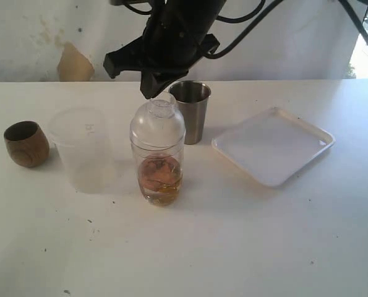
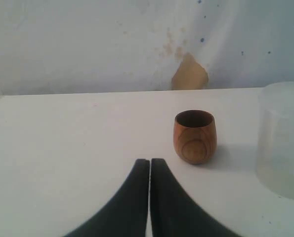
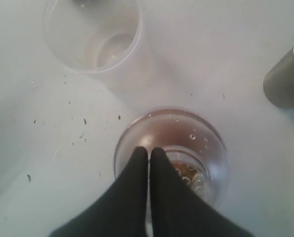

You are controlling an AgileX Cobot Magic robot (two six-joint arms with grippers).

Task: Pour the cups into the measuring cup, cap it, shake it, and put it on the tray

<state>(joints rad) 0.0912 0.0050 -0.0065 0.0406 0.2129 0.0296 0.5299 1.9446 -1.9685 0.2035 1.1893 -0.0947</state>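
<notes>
**Operator:** What does the exterior view give me that the wrist cameras don't?

**Spotter:** The whole row at once. From your left you have the wooden cup [image 1: 26, 143], the frosted cup [image 1: 81, 148], the measuring cup [image 1: 158, 158] and, close behind it to the right, the steel tumbler [image 1: 190, 111]. The tray [image 1: 273, 145] lies apart on the right of the table [image 1: 233, 247]. You also see the clear domed lid [image 1: 159, 117] sitting on the measuring cup, and amber liquid with brownish bits in its bottom.

**Operator:** And the wrist views?

**Spotter:** Your right wrist camera looks straight down onto the measuring cup [image 3: 201, 143], with the frosted cup [image 3: 92, 37] near it and the steel tumbler [image 3: 285, 79] cut off at the picture's edge. Only the left wrist view shows you the left gripper [image 2: 149, 162]. It points across the table towards the wooden cup [image 2: 194, 137], which has the frosted cup [image 2: 282, 140] beside it and a brown patch [image 2: 189, 73] on the wall behind.

**Operator:** Anything in the way?

**Spotter:** From above, your right fingers hide part of the lid.

**Operator:** The grippers?

**Spotter:** Both have their fingers pressed together with nothing between them. Your right gripper [image 1: 151, 93] [image 3: 149, 150] hangs directly over the lid. I cannot tell whether its tips touch it.
</notes>
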